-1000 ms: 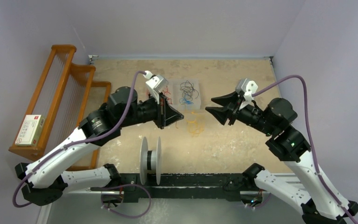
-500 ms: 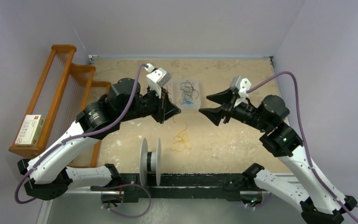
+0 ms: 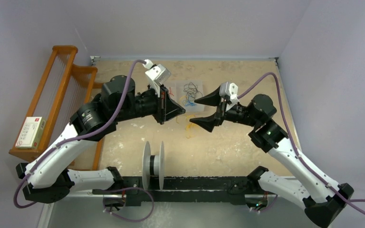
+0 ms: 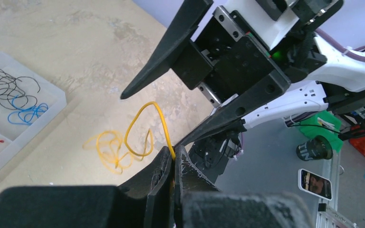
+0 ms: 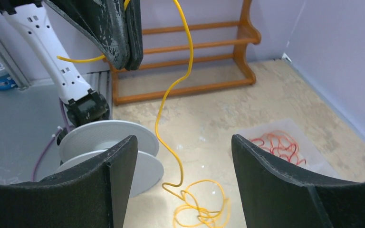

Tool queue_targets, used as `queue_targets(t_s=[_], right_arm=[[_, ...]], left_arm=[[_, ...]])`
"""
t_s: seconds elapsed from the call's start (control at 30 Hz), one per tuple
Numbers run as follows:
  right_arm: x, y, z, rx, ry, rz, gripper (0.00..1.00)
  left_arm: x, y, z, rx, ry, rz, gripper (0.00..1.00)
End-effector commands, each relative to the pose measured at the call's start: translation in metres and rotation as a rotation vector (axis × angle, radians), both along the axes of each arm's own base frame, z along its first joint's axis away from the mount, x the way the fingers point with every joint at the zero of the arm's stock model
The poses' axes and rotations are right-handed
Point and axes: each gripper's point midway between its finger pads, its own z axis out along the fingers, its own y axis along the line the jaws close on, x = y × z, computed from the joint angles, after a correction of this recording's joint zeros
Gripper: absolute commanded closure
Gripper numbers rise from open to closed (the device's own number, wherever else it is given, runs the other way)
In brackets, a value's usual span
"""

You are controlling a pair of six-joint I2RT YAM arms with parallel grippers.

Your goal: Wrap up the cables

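Cables: one yellow strand (image 5: 190,52) is pinched at its upper end in the fully closed left claw (image 4: 173,164). It hangs in curls, its lower loops lying on the counter (image 3: 237,142) near the white spool (image 5: 109,142). The right claw (image 5: 183,138), spread wide, faces the hanging strand without touching it.

A: Any legible writing?
B: None. White box (image 3: 30,132) on the wooden rack (image 3: 52,102), far left: a red patch and printed lines, too small to read.
A: Left wrist view?
B: Dark can (image 4: 312,148) at right, pale marks, blurred. Phone (image 4: 315,183) beside it, screen lit, nothing readable.
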Motion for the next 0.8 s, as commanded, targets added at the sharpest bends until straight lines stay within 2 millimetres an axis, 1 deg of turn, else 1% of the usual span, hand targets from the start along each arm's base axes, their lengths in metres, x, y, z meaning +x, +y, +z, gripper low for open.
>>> queue_targets(t_s=[0.0,0.1,0.2,0.3,0.4,0.53,0.63,0.77], right_arm=[[-0.011,0.012,0.04,0.1,-0.14,0.115,0.26],[-0.017,0.021,0.032,0.089,-0.12,0.199,0.29],[-0.026,0.027,0.029,0.103,-0.107,0.286,0.32],[-0.027,0.031,0.023,0.108,-0.088,0.315,0.35],[-0.03,0.034,0.021,0.107,-0.072,0.35,0.41],[-0.042,0.038,0.014,0.104,-0.048,0.404,0.5],[-0.049,0.042,0.01,0.106,-0.038,0.415,0.6],[-0.046,0.041,0.002,0.098,-0.019,0.377,0.83]], left_arm=[[-0.009,0.002,0.038,-0.097,-0.057,-0.036,1.0],[-0.007,0.003,0.042,-0.106,-0.061,-0.023,1.0],[-0.005,0.004,0.045,-0.122,-0.058,-0.009,1.0],[-0.005,0.004,0.05,-0.141,-0.059,-0.003,1.0],[-0.002,0.005,0.053,-0.151,-0.065,0.016,1.0],[0.003,0.007,0.057,-0.163,-0.071,0.047,1.0],[0.007,0.007,0.06,-0.173,-0.075,0.073,1.0],[0.011,0.011,0.068,-0.192,-0.089,0.101,1.0]])
